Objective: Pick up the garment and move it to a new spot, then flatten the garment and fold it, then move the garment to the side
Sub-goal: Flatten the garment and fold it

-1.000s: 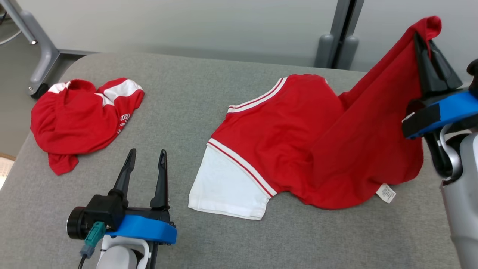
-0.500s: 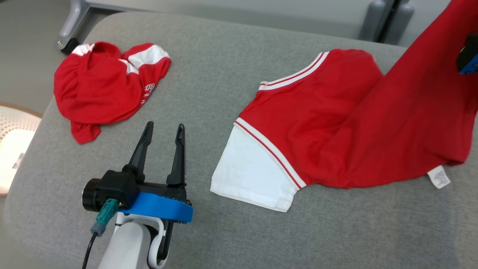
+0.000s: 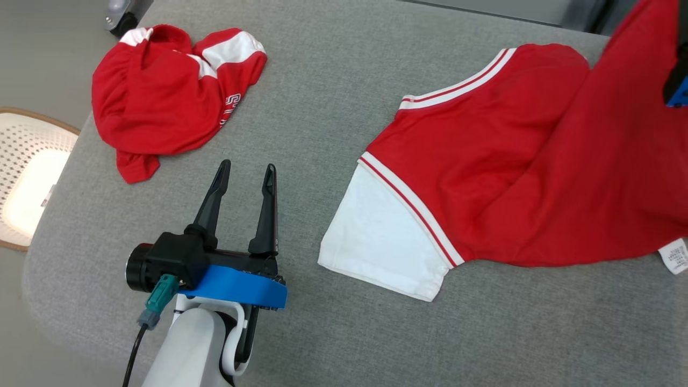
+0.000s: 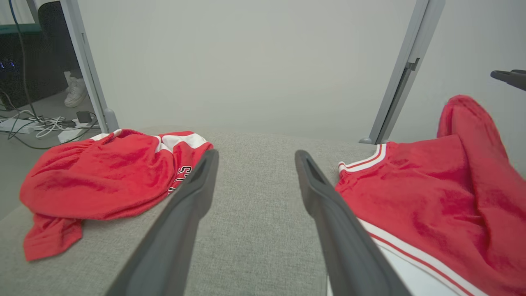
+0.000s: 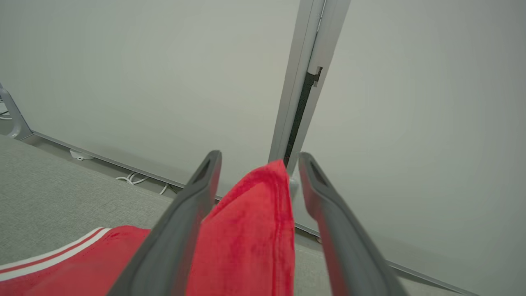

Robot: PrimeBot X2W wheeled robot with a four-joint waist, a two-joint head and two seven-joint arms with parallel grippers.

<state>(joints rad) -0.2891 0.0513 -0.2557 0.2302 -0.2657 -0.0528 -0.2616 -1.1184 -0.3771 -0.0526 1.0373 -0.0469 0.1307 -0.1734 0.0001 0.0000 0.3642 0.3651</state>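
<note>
The garment [image 3: 516,161], a red shirt with a white sleeve and striped trim, lies spread on the grey cushioned table [image 3: 333,80]. Its right part rises off the surface toward the upper right. In the right wrist view my right gripper [image 5: 259,155] is open, and a raised peak of the red cloth [image 5: 254,222] stands loosely between its fingers. A dark and blue bit of that gripper shows at the head view's right edge [image 3: 678,86]. My left gripper [image 3: 248,164] hovers open over bare table left of the white sleeve [image 3: 381,236], holding nothing.
A second red and white garment [image 3: 161,102] lies crumpled at the table's far left corner. A pale perforated basket [image 3: 27,183] sits on the floor beyond the left edge. Grey frame posts [image 4: 404,70] and a wall stand behind the table.
My right gripper's jaws, shut on the shirt's raised edge a few seconds ago, now stand apart around it. The head camera has tilted down and shifted the whole picture. The left arm holds still.
</note>
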